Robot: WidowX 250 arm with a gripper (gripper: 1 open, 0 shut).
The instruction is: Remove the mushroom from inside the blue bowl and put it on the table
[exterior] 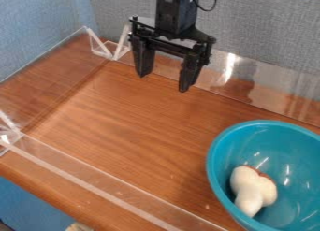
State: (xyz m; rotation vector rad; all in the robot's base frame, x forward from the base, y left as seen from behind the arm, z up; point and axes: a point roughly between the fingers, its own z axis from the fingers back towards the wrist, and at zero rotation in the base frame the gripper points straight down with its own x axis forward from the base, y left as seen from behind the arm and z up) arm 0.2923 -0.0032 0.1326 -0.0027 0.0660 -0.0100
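One black gripper (167,74) hangs above the far part of the table (125,122), pointing straight down with its two dark, blocky fingers (144,57) spread wide apart and nothing between them. Its matte arm rises out of the top of the view. Beneath it the tabletop is smooth, warm brown wood grain, with a soft sheen. Low clear acrylic walls (75,179) edge the surface, meeting in corners at the far side and at the left. Between the gripper and the near wall lies a broad stretch of bare wood. Well apart from the gripper, at the lower right, sits the blue bowl (231,141), round, glossy teal plastic, partly cut off by the picture's edge. Inside it, near its left wall, rests the mushroom (252,190), small, cream-white and rounded.
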